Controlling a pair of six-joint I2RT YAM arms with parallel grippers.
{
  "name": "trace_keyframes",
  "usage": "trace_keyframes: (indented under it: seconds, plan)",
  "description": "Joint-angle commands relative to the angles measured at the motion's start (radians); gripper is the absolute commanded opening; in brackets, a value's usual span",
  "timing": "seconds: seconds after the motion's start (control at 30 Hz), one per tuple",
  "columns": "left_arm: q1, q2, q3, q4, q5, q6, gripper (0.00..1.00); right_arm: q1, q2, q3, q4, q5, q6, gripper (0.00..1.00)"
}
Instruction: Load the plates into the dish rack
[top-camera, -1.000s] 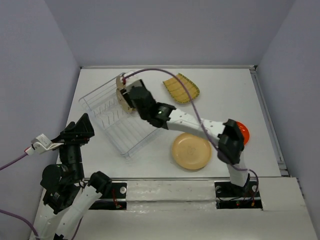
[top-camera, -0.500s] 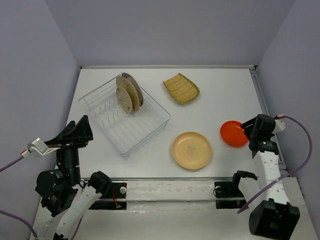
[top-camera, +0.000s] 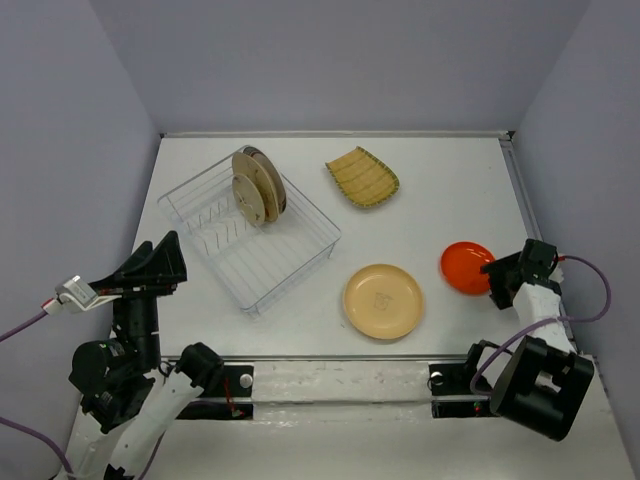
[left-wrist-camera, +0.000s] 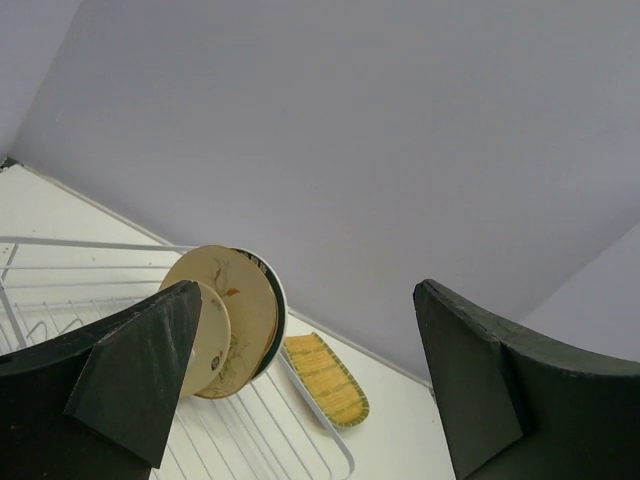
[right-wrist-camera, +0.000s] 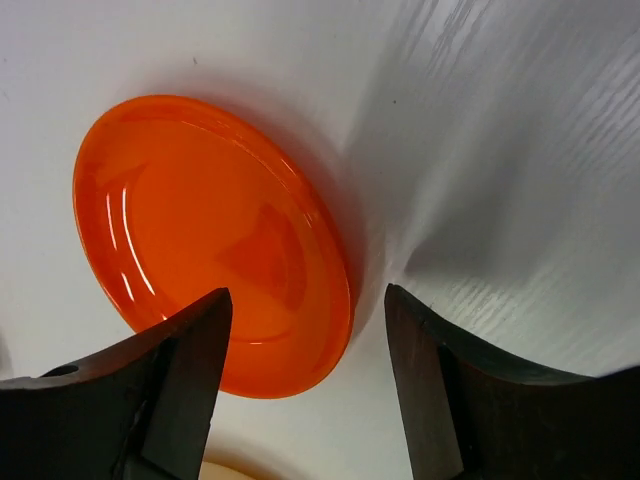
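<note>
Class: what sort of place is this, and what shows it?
Likely a robot lab cell, not a kitchen: plain walls box in a white table with a dish rack and plates.

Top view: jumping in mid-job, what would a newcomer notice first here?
The bright orange plate lies flat at far right, with the right gripper at its rim, jaws open. Next comes the clear rack at back left, with plates standing on edge in it. A tan plate lies flat at centre front and a yellow plate behind it.
</note>
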Motion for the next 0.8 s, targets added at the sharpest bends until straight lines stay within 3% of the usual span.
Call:
trace_keyframes:
  seconds: [0.0,0.23,0.3,0.4,0.57,0.6,0.7,0.77]
  plan:
    - [-0.008,-0.084,-0.001,0.056,-0.012,0.016,0.99,-0.024,0.052,-0.059,0.118,-0.162,-0.009,0.64]
    - [-0.009,-0.069,-0.003,0.056,-0.015,0.021,0.99,-0.024,0.157,-0.147,0.357,-0.291,0.079,0.41]
    - [-0.008,-0.063,-0.003,0.054,-0.013,0.021,0.99,-0.024,0.157,-0.16,0.393,-0.28,0.083,0.24]
    - [-0.008,-0.051,-0.003,0.054,-0.012,0.022,0.99,-0.024,0.106,-0.173,0.405,-0.236,0.073,0.07]
    - [-0.006,-0.028,-0.003,0.054,-0.004,0.025,0.99,-0.024,-0.143,-0.18,0.402,-0.194,0.045,0.07]
    - [-0.006,-0.022,-0.003,0.054,-0.001,0.025,0.99,-0.024,-0.256,-0.173,0.384,-0.193,0.039,0.07]
    - [0.0,0.012,-0.004,0.056,0.011,0.028,0.99,0.039,-0.383,-0.047,0.301,-0.154,-0.033,0.07]
    - [0.004,0.026,-0.003,0.059,0.02,0.04,0.99,0.094,-0.383,0.101,0.264,-0.141,-0.059,0.07]
